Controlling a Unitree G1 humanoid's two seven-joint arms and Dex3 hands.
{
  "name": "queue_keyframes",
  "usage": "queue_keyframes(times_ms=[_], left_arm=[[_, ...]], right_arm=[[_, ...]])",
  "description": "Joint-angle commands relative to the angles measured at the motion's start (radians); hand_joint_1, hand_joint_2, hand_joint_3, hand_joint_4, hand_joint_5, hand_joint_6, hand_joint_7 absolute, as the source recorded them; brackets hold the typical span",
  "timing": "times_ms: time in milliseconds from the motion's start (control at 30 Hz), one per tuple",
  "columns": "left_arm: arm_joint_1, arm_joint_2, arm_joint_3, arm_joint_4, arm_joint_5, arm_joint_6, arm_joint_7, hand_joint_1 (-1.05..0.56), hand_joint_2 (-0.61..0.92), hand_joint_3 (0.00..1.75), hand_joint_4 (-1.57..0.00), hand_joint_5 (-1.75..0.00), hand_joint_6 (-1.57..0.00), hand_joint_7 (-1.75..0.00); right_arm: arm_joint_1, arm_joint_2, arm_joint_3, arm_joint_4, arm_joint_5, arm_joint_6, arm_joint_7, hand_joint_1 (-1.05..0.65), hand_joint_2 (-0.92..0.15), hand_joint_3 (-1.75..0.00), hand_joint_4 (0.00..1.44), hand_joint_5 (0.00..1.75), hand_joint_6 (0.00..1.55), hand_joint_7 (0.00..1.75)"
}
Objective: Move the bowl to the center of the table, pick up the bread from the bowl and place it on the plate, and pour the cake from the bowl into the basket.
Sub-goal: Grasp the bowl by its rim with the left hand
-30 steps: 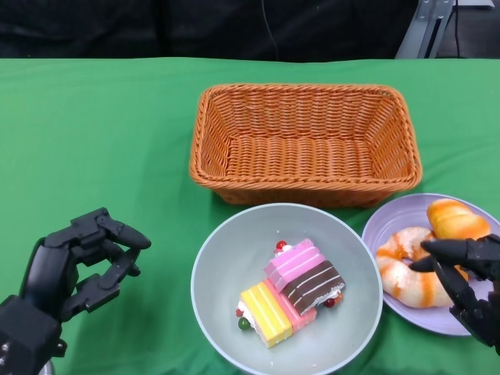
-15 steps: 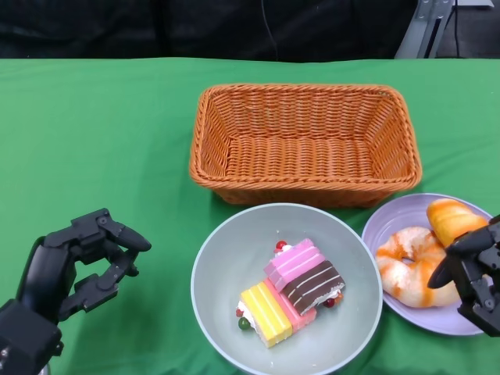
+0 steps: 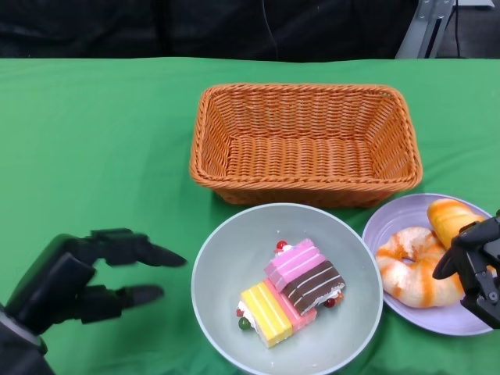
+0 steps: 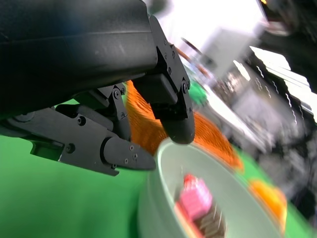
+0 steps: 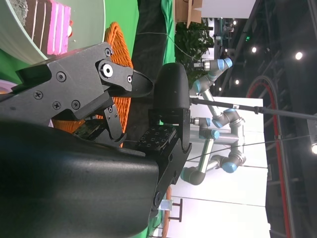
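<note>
Two pieces of bread [image 3: 418, 266] already sit on the plate [image 3: 437, 320], so by my read the step in hand is the pour: cake [image 3: 293, 291] out of the bowl [image 3: 226, 258] into the basket [image 3: 305, 144].

To do it well, I'd grip the bowl's rim firmly at its 9 o'clock side, lift it clear of the basket's near wall, then tip slowly toward 12 o'clock so the slices slide rather than tumble over the edge.

The bowl sits at the middle front of the green tabletop [image 3: 94, 141], with the basket touching or just beside it at 12 o'clock. The left hand [image 3: 82, 277] is near the bowl at its 9 o'clock, fingers spread toward the rim, holding nothing. The right hand [image 3: 476, 266] hovers over the plate at the bowl's 3 o'clock, fingers curled, apparently empty.
</note>
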Motion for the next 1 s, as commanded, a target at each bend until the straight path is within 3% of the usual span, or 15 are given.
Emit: queue_keyframes(times_ms=[33,233,333,467,667,833,1000], left_arm=[[0.014,0.067,0.016,-0.091,0.223,-0.060,0.129,-0.31,0.70,0.00,-0.58,-0.14,-0.65,-0.01],[0.026,0.111,0.003,-0.186,0.528,-0.051,0.487,-0.39,0.70,0.00,-0.58,-0.09,-0.62,-0.01],[0.022,0.140,-0.056,-0.220,0.693,-0.008,0.757,-0.41,0.70,0.00,-0.58,-0.08,-0.60,0.00],[-0.018,0.197,-0.209,-0.219,0.873,0.094,1.089,-0.40,0.71,0.00,-0.60,-0.08,-0.60,0.00],[-0.130,0.279,-0.478,-0.137,1.013,0.203,1.388,-0.36,0.74,0.01,-0.62,-0.08,-0.63,-0.01],[-0.241,0.293,-0.714,-0.054,1.104,0.295,1.653,-0.37,0.75,0.01,-0.70,-0.11,-0.72,-0.05],[-0.301,0.283,-0.861,0.001,1.121,0.387,1.763,-0.40,0.78,0.01,-0.76,-0.13,-0.77,-0.05]], right_arm=[[-0.008,0.006,-0.014,-0.007,0.001,0.026,-0.004,-0.09,-0.73,-0.74,0.77,1.56,0.76,1.19],[-0.014,0.018,-0.022,-0.001,-0.015,0.042,-0.011,-0.09,-0.76,-0.69,0.76,1.56,0.75,1.18],[-0.016,0.029,-0.024,-0.005,-0.021,0.052,-0.023,-0.08,-0.78,-0.67,0.76,1.56,0.75,1.16],[-0.018,0.042,-0.026,-0.004,-0.020,0.056,-0.021,-0.09,-0.80,-0.63,0.75,1.57,0.76,1.12],[-0.016,0.060,-0.023,-0.012,-0.040,0.063,-0.039,-0.09,-0.81,-0.62,0.75,1.58,0.78,1.12],[-0.019,0.070,-0.027,-0.004,-0.058,0.059,-0.049,-0.10,-0.78,-0.65,0.75,1.57,0.78,1.12],[-0.021,0.080,-0.027,0.000,-0.060,0.058,-0.046,-0.09,-0.77,-0.69,0.76,1.56,0.78,1.12]])
